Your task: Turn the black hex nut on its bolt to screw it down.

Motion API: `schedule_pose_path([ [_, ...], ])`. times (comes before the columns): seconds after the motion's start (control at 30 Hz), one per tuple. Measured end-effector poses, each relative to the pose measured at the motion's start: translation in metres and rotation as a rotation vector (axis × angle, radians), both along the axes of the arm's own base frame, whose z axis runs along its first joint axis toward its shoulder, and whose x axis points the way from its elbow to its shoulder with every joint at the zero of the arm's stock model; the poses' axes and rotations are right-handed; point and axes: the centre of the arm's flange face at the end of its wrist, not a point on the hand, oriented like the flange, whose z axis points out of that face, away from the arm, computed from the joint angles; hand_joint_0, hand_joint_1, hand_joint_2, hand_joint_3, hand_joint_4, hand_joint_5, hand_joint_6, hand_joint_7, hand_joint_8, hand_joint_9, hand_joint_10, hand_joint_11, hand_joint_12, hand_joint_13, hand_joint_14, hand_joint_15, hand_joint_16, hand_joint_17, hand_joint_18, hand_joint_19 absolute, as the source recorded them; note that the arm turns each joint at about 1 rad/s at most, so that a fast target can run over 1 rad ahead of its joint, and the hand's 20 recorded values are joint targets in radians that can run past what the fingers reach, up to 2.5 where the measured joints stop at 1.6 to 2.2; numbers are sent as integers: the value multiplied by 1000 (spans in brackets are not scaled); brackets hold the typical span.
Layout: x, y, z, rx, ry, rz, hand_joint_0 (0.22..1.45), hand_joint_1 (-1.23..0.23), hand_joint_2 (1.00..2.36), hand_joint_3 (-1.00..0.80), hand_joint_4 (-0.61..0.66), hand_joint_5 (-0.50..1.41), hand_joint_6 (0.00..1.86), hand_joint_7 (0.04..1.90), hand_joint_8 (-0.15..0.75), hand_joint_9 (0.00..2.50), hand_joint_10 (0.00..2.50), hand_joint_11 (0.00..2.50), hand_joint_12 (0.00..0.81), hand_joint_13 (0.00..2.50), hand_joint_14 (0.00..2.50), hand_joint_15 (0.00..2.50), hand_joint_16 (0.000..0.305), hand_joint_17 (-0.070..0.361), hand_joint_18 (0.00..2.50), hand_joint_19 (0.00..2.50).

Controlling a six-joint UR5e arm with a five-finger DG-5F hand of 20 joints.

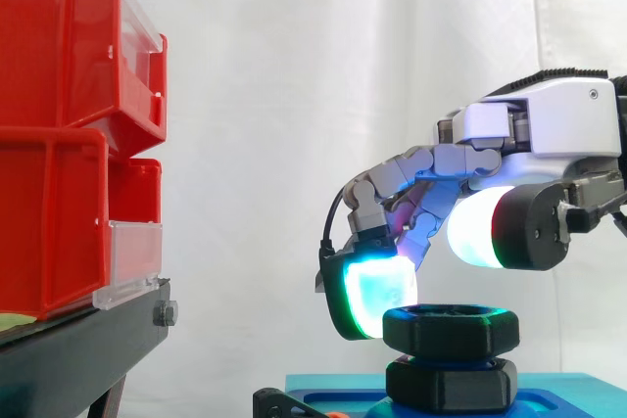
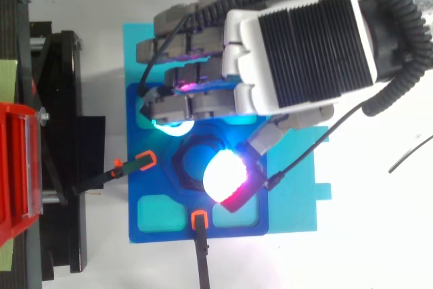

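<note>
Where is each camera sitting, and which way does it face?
Side view: beside the work at its height, looking level across at the black nut; the hand reaches in from the right, red bins at left.
Top view: overhead, looking straight down on the blue base; the hand reaches in from the upper right.
Shared: nut, hand, blue base, red bins.

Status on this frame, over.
Hand open, low over nut, not gripping. One pad beside nut's edge, thumb above it. Nothing blocking.
</note>
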Motion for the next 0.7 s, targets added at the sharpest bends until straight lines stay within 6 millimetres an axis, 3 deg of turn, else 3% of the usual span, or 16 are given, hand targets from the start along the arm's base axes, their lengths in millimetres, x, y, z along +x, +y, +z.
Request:
schedule_pose_path([
  [0.3, -3, -14, 1, -7, -10, 5, 527, -137, 1000, -500, 133, 7, 500, 1439, 256, 940, 2, 77, 306, 598, 3, 96, 43, 96, 519, 347],
  [0.7, 9, 14, 21, -2, -29, 29, 526, -137, 1000, -500, 181, -30, 504, 1111, 250, 921, 2, 65, 309, 588, 3, 93, 43, 96, 519, 346],
])
